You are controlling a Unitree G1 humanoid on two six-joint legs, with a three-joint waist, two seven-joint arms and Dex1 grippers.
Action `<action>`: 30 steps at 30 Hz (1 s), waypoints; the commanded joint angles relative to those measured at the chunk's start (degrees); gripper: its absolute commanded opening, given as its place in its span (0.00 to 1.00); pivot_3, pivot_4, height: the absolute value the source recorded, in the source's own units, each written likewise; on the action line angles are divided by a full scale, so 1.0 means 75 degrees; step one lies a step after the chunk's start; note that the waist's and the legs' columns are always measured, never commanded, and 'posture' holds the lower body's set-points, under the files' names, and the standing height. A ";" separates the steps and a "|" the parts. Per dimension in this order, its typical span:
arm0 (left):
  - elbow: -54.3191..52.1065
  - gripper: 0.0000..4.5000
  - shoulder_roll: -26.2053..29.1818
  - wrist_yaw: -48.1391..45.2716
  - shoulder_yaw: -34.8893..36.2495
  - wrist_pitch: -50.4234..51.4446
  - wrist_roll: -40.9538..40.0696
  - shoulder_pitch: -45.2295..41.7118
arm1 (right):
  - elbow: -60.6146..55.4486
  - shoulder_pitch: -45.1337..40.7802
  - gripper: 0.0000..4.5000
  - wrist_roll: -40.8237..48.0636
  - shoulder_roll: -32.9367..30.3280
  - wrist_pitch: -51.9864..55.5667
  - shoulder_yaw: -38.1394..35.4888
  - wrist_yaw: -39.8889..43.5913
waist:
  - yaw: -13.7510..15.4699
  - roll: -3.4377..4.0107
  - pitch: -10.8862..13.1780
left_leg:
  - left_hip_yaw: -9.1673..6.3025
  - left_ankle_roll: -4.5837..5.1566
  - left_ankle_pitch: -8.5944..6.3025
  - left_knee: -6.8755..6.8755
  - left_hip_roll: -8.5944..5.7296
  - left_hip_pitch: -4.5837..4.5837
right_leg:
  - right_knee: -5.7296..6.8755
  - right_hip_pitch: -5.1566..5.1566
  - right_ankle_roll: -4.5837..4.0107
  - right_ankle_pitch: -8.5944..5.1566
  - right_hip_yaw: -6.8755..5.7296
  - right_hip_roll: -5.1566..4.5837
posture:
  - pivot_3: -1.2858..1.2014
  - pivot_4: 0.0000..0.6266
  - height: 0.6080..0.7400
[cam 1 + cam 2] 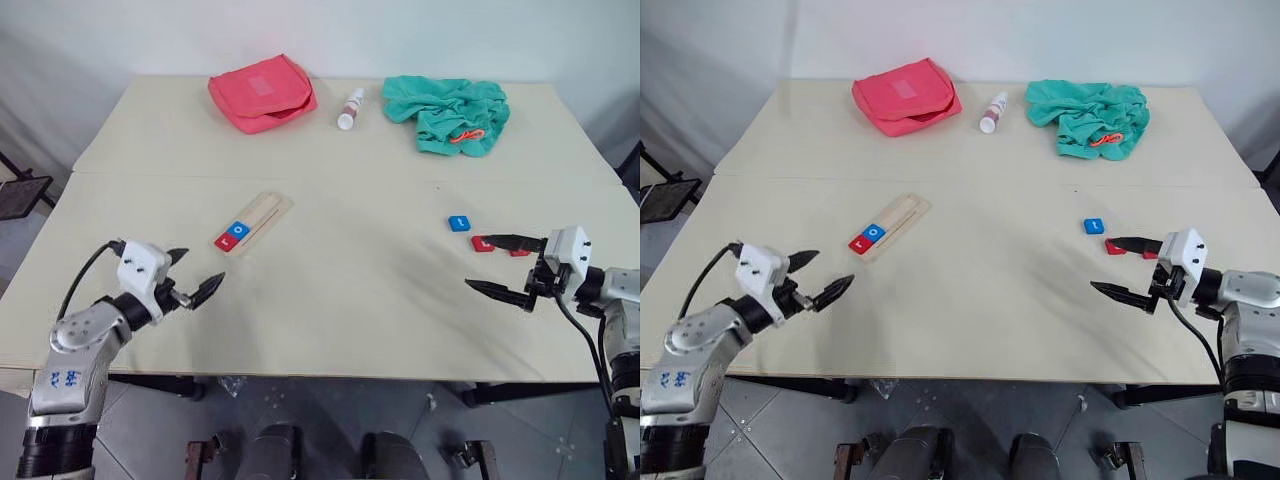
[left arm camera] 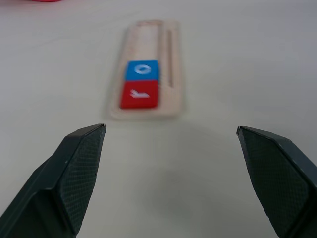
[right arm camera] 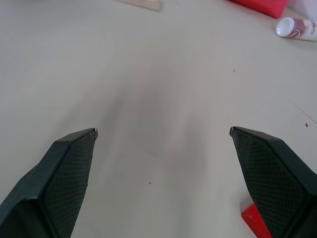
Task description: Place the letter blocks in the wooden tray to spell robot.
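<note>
The wooden tray [image 1: 268, 208] lies left of the table's middle. Its near end holds two letter blocks, a red "r" [image 1: 224, 242] and next to it a blue "o" [image 1: 238, 229]. In the left wrist view the same pair, red [image 2: 139, 94] and blue [image 2: 142, 71], sit in the tray [image 2: 148, 39] straight ahead of my open, empty left gripper [image 2: 171, 129]. That gripper [image 1: 200, 268] hovers near the front left edge. On the right lie a loose blue block [image 1: 459, 223] and a red one [image 1: 483, 243]; another red block [image 1: 519, 252] is partly hidden. My right gripper [image 1: 476, 262] stands open beside them, holding nothing.
Along the far side lie a pink zip pouch [image 1: 262, 92], a small white bottle [image 1: 351, 108] and a crumpled teal cloth [image 1: 448, 112]. A seam [image 1: 400, 180] crosses the table between them and the tray. The table's front edge is just below both grippers.
</note>
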 commanded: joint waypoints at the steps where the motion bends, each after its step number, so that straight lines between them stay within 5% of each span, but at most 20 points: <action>1: 0.0207 1.00 0.0106 0.0141 -0.0259 0.0468 0.0139 -0.0744 | -0.0479 -0.0044 0.99 0.0214 0.0091 0.0075 0.0017 0.0162 | 0.0003 0.0000 0.0000 | -0.0001 0.0000 0.0000 0.0000 0.0000 0.0000 | 0.0000 0.0000 0.0000 0.0000 -0.0001 0.0000 | 0.52 0.24 1.00; 12: 0.2529 1.00 0.0201 -0.0218 -0.1708 0.1551 0.1023 -0.3342 | -0.1156 0.0332 0.99 0.0327 0.0256 0.0234 -0.0005 -0.0052 | 0.0014 -0.0005 0.0003 | -0.0005 0.0000 0.0000 0.0001 -0.0006 -0.0004 | 0.0010 -0.0005 0.0000 0.0000 -0.0006 0.0002 | 0.52 0.24 1.00; 30: 0.3992 1.00 -0.0027 -0.0707 -0.2585 0.2164 0.1709 -0.4466 | -0.1689 0.0885 0.99 0.0409 0.0170 0.0381 -0.0142 -0.0419 | 0.0002 -0.0013 0.0009 | -0.0005 -0.0001 0.0000 0.0007 -0.0008 -0.0008 | 0.0034 -0.0015 0.0000 0.0000 -0.0003 0.0000 | 0.52 0.24 1.00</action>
